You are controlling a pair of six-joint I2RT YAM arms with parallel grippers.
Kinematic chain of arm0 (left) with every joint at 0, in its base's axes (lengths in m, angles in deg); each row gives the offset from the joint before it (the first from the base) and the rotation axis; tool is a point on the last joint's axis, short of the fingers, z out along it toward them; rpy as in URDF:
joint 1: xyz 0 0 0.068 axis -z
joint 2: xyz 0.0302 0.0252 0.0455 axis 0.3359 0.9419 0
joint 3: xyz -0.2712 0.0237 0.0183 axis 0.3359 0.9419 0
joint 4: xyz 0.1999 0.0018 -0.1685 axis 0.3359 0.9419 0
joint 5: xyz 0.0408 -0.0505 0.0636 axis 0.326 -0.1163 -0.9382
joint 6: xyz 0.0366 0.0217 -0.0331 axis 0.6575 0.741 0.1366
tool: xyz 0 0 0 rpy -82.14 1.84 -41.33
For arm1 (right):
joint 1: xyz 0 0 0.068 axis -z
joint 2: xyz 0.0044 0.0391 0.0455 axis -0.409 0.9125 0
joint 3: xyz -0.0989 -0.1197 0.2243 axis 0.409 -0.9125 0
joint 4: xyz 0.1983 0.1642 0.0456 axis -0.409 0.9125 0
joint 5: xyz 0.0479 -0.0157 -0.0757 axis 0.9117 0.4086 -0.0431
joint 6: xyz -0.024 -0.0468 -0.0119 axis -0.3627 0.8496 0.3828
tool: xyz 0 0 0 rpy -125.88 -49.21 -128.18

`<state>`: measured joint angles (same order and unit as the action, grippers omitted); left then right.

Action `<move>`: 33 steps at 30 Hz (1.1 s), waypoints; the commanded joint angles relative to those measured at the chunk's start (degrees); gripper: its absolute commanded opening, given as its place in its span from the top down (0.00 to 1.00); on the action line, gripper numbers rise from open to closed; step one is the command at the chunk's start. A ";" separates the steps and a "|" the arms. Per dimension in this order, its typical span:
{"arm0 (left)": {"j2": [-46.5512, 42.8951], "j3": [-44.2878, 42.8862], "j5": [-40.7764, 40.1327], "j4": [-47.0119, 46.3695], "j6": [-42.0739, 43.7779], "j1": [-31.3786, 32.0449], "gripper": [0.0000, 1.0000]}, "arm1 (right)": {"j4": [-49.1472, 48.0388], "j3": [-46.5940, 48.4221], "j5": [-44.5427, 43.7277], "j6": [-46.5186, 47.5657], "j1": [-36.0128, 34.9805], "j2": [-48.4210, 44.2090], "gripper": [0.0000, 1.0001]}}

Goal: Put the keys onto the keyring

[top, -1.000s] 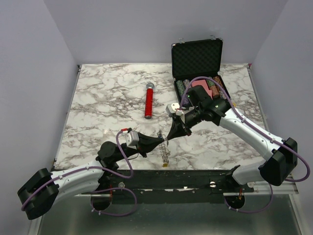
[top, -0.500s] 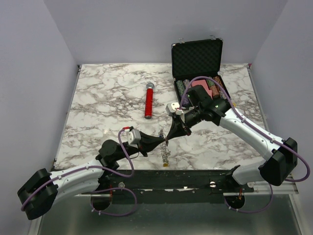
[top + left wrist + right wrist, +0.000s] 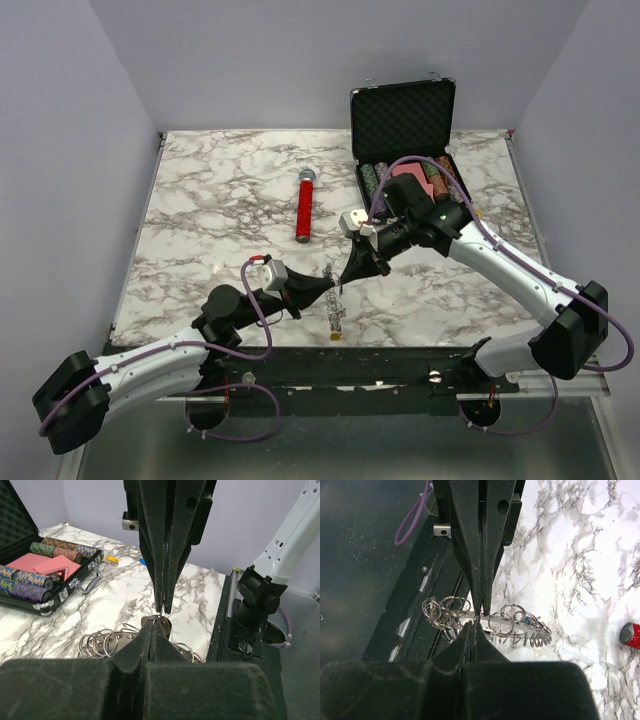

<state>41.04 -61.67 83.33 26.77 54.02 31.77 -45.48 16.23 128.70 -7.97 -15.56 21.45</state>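
Risk: you have both end effectors nose to nose on very thin metal at the near edge of the marble-patterned bench point(image 3: 200, 230). If either pinch slips, the bundle likely drops toward the dark frame beyond that edge.
Cause: drawing the arms apart unevenly, or twisting, could spring a loop out of the pads or bend it.
Left end effector point(image 3: 327, 291): jaws pressed together with no gap showing, nipping a sliver of the thin grey jagged-edged metal keyring point(image 3: 530, 639).
Right end effector point(image 3: 346, 278): equally closed, its tips meeting the same bundle from the opposite side. You cannot tell whether it grips a loop or a key blade.
Keys: small metal keys hang among the loops. A blue speck there is probably the blue-headed key point(image 3: 526, 622).
Keyring position: dangling from the tips over the bench's near edge, well apart from the red-handled microphone point(image 3: 303, 207) and the black foam-lined chip case point(image 3: 402, 120).
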 commanded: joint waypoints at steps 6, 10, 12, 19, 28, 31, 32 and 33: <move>-1.51 -2.87 -6.12 0.83 -2.53 -0.16 1.00 | 0.22 -1.52 0.73 1.04 -0.46 -0.69 1.00; -1.42 -3.23 -6.91 0.56 -3.85 -0.07 1.00 | -0.13 -1.96 0.47 0.95 -0.46 -0.78 1.00; -1.33 -3.32 -7.52 0.83 -4.73 -0.16 1.00 | -0.31 -2.23 0.12 1.12 -0.46 -0.95 1.00; -1.07 -3.05 -9.28 -0.66 -7.19 -0.16 1.00 | -0.92 -3.19 -0.59 1.30 -0.55 -1.30 1.00; -0.63 -0.95 -12.62 -7.25 -11.58 -0.07 1.00 | -1.80 -3.98 -0.59 1.04 -0.55 -1.48 1.00; 0.07 -0.50 -13.41 -9.45 -12.72 0.11 1.00 | -2.24 -4.25 -0.41 0.60 -0.55 -1.39 1.00; 0.25 -0.42 -13.68 -10.15 -13.07 0.28 1.00 | -2.59 -4.34 -0.41 0.42 -0.55 -1.39 1.00; 0.60 -0.33 -13.85 -10.68 -13.17 0.37 1.00 | -2.68 -4.42 -0.32 0.33 -0.55 -1.48 1.00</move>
<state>41.33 -62.24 75.02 26.05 43.05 32.01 -49.91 13.39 127.89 -6.87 -15.54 20.90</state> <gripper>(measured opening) 0.007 0.005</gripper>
